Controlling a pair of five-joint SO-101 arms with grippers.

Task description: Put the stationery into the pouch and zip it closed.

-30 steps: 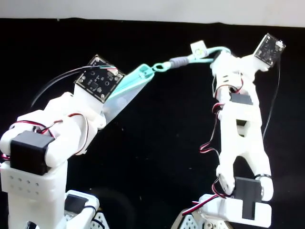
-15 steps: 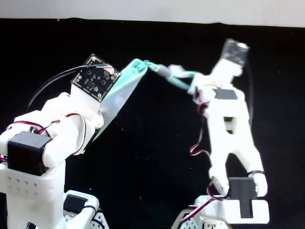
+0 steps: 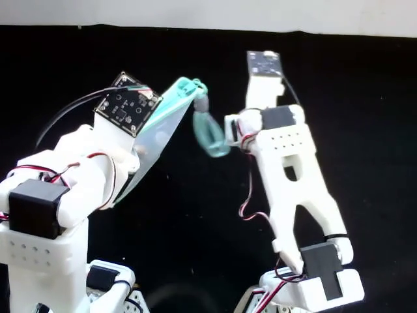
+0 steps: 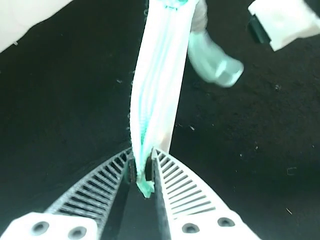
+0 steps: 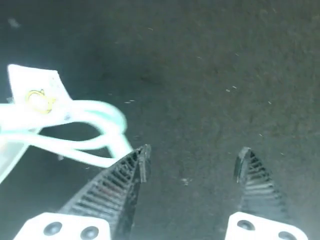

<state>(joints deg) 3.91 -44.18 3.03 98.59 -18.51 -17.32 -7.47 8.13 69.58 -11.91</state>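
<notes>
Left wrist view: the pouch (image 4: pixel 159 95), judged light and limp, is pinched at its edge by the left end effector (image 4: pixel 143 162). The right end effector (image 5: pixel 194 152) stands open just beside the loop (image 5: pixel 100 131), the likely hold.

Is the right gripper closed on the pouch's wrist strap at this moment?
No, the right gripper stands open, with the strap beside one finger, not between them.

Robotics test bench: a black-covered table (image 3: pixel 189 222), a plain pale wall (image 3: pixel 195 12), a bare circuit board (image 3: pixel 127 107).
</notes>
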